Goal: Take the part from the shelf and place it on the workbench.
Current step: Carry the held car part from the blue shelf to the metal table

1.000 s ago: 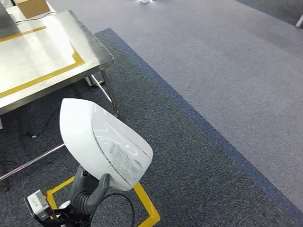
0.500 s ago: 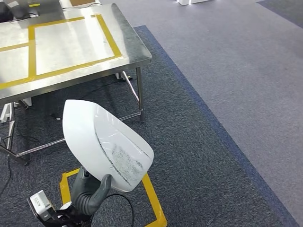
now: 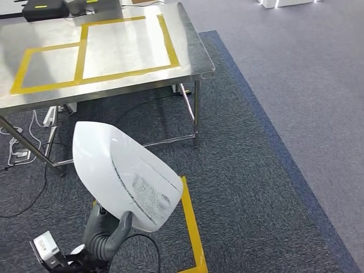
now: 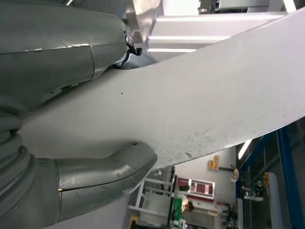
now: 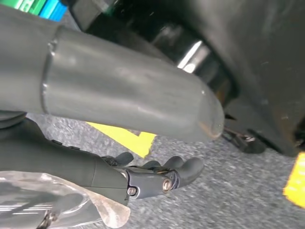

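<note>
A large white curved shell part (image 3: 124,173) is held up in front of me by my left hand (image 3: 105,233), which grips its lower edge from beneath. In the left wrist view the grey thumb (image 4: 107,174) and fingers (image 4: 61,43) clamp the white part (image 4: 201,105) between them. The steel workbench (image 3: 193,51) with yellow tape rectangles stands ahead and to the left. My right hand (image 5: 144,179) hangs over the carpet with its fingers apart and nothing in them.
A black device (image 3: 45,8) lies at the workbench's far edge. White cables (image 3: 19,145) trail on the floor under the bench. A yellow tape square (image 3: 193,227) marks the dark carpet near me. Lighter grey carpet (image 3: 309,74) spreads to the right.
The camera has turned, so the workbench has slid rightward and more of its top shows. The white part stays in my left hand in the same pose.
</note>
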Robot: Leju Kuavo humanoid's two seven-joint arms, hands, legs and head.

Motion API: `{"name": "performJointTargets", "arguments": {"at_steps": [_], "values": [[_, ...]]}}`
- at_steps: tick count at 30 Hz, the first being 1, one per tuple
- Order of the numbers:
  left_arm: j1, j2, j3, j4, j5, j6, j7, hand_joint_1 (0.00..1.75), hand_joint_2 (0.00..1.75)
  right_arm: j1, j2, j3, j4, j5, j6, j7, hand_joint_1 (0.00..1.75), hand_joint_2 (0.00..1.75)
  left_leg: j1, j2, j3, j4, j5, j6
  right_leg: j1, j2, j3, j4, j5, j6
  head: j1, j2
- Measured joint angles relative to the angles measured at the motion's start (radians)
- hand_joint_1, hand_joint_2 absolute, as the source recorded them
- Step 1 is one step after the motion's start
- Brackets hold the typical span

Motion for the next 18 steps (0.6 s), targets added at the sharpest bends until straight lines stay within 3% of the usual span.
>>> {"name": "performJointTargets", "arguments": {"at_steps": [2, 4, 6, 7, 9, 11, 12, 13, 14, 15, 16, 18], "values": [[-0.001, 0.0, 0.0, -0.001, -0.004, -0.002, 0.0, 1.75, 1.75, -0.002, 0.0, -0.002, 0.0, 0.001, 0.003, -0.003, 0.0, 0.0, -0.006, 0.046, 0.065, -0.129, 0.054, 0.007, 0.003, -0.021, 0.009, 0.001, -0.008, 0.008, 0.0, 0.0], [-0.004, 0.0, 0.0, -0.003, -0.006, -0.004, 0.0, 1.75, 1.75, -0.003, 0.0, -0.003, 0.0, 0.003, 0.004, -0.004, 0.0, 0.0, -0.016, 0.079, 0.092, -0.189, 0.063, 0.019, 0.009, -0.041, 0.014, 0.003, -0.016, 0.019, 0.0, 0.0], [-0.004, -0.001, 0.0, -0.005, -0.006, -0.004, 0.0, 1.75, 1.75, -0.005, 0.0, -0.003, 0.0, 0.004, 0.005, -0.005, 0.0, 0.0, -0.018, 0.063, 0.089, -0.194, 0.061, 0.031, 0.01, -0.061, 0.019, 0.001, -0.021, 0.03, 0.002, 0.0], [-0.003, -0.001, 0.0, -0.005, -0.005, -0.004, 0.0, 1.75, 1.75, -0.007, 0.0, -0.003, -0.001, 0.005, 0.005, -0.006, 0.0, 0.0, -0.016, 0.051, 0.09, -0.197, 0.062, 0.037, 0.008, -0.052, 0.019, 0.004, -0.028, 0.035, 0.004, 0.0], [-0.004, -0.002, 0.0, -0.005, -0.004, -0.002, 0.0, 1.75, 1.75, -0.01, 0.0, -0.004, -0.001, 0.006, 0.005, -0.007, 0.0, 0.0, -0.009, 0.03, 0.091, -0.203, 0.066, 0.049, 0.004, 0.001, -0.005, 0.057, -0.065, 0.044, 0.009, 0.0], [-0.008, -0.002, -0.001, -0.004, -0.004, 0.0, 0.0, 1.75, 1.75, -0.009, 0.0, -0.004, -0.001, 0.011, 0.006, -0.008, 0.0, 0.0, -0.007, 0.007, 0.089, -0.203, 0.067, 0.056, 0.002, 0.049, -0.073, 0.188, -0.125, 0.047, 0.013, 0.0], [-0.008, -0.003, 0.0, -0.004, -0.005, 0.003, 0.0, 1.75, 1.75, -0.009, 0.0, -0.004, -0.001, 0.015, 0.008, -0.007, 0.0, 0.0, -0.006, -0.006, 0.089, -0.203, 0.067, 0.057, 0.002, 0.057, -0.108, 0.252, -0.145, 0.048, 0.014, 0.0], [-0.009, -0.002, 0.001, -0.003, -0.005, 0.006, 0.0, 1.75, 1.75, -0.008, 0.0, -0.004, -0.001, 0.019, 0.01, -0.006, 0.0, 0.0, -0.006, -0.02, 0.089, -0.203, 0.067, 0.057, 0.002, 0.06, -0.132, 0.289, -0.146, 0.048, 0.014, 0.0], [-0.01, -0.002, 0.002, -0.003, -0.006, 0.01, 0.0, 1.75, 1.75, -0.008, 0.0, -0.004, -0.001, 0.025, 0.012, -0.005, 0.0, 0.0, -0.006, -0.034, 0.09, -0.202, 0.067, 0.057, 0.001, 0.062, -0.139, 0.287, -0.127, 0.048, 0.014, 0.0], [-0.011, -0.002, 0.003, -0.003, -0.005, 0.012, 0.0, 1.75, 1.75, -0.009, 0.0, -0.004, -0.001, 0.031, 0.012, -0.003, 0.0, 0.0, -0.005, -0.049, 0.09, -0.2, 0.067, 0.056, 0.0, 0.066, -0.125, 0.243, -0.089, 0.047, 0.014, 0.0], [-0.013, -0.002, 0.005, -0.003, -0.003, 0.013, 0.0, 1.75, 1.75, -0.01, 0.0, -0.004, -0.001, 0.035, 0.013, -0.001, 0.0, 0.0, -0.004, -0.063, 0.091, -0.198, 0.066, 0.054, -0.002, 0.081, -0.099, 0.173, -0.047, 0.047, 0.014, 0.0], [-0.016, -0.002, 0.01, -0.003, 0.003, 0.01, 0.0, 1.75, 1.75, -0.013, 0.0, -0.004, -0.001, 0.04, 0.013, 0.003, 0.0, 0.0, -0.004, -0.088, 0.086, -0.192, 0.065, 0.045, -0.008, 0.132, -0.048, 0.056, 0.0, 0.045, 0.014, 0.0]]}}
